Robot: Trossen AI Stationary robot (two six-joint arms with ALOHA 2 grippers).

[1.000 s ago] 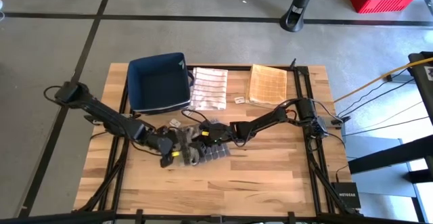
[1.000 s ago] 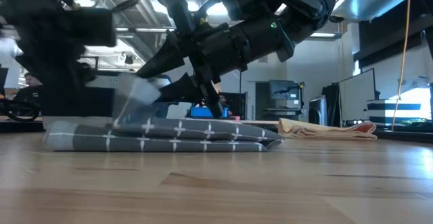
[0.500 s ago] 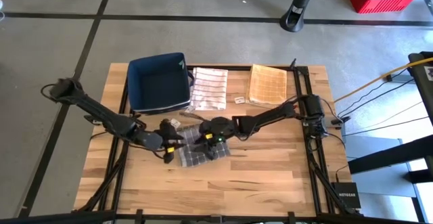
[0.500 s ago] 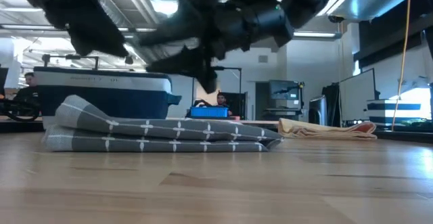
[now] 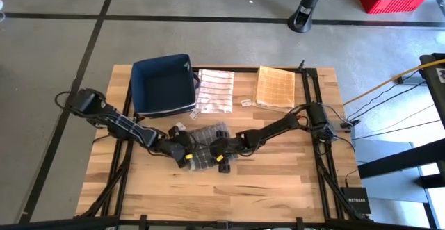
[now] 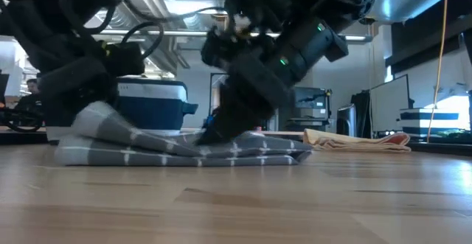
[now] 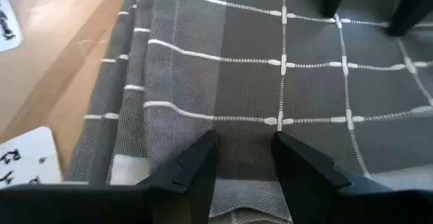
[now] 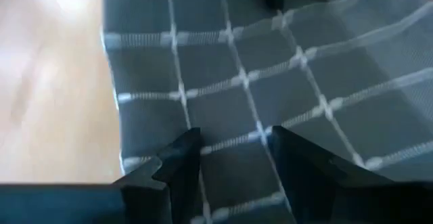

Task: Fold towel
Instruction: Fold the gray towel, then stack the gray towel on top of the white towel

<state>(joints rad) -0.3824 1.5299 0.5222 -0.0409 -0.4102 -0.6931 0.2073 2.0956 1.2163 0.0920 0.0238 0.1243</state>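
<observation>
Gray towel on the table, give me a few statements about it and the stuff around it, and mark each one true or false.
1. Both grippers are down at the gray towel. True: the left gripper and right gripper both have open fingers over the cloth.
2. The gray towel lies inside the blue bin. False: it lies on the wooden table, in front of the bin.
3. A striped cloth lies right of the bin. True.
4. The tan cloth is draped over the gray towel. False: it lies apart, at the table's far edge.
</observation>
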